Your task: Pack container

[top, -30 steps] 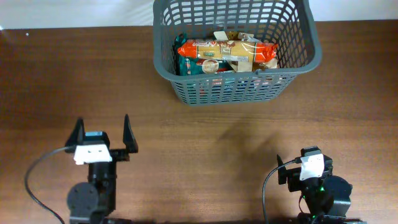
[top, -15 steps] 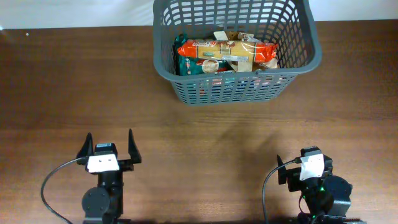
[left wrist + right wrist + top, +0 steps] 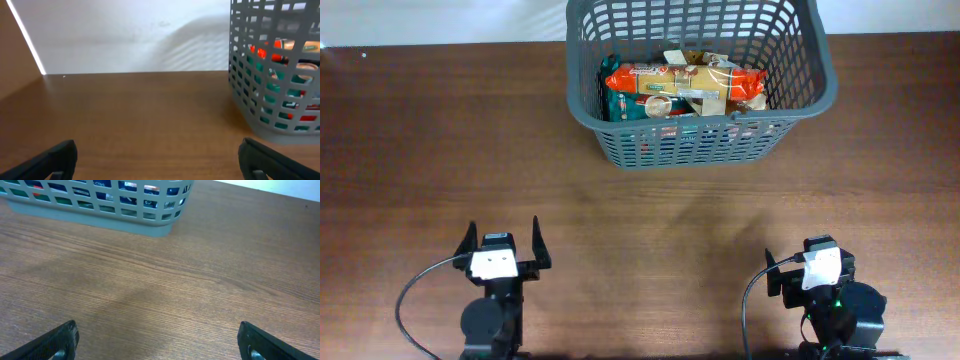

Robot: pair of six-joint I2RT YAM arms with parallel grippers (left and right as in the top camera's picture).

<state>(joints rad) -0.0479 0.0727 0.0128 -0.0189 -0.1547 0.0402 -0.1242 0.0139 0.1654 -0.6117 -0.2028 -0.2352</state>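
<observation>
Overhead view, left fingers (image 3: 537, 240) spread wide, holding nothing, right fingers (image 3: 57, 339) likewise, well apart from container (image 3: 650, 150).

The container (image 3: 690, 148) sits far across the worktop (image 3: 650, 215), packets (image 3: 685, 85) inside it; my left hand (image 3: 503, 228) and right hand (image 3: 157, 332) flank the near edge.

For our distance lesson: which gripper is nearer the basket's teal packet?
Left. The left gripper sits front-left of the teal packet; the right gripper lies farther off, front-right.
</observation>
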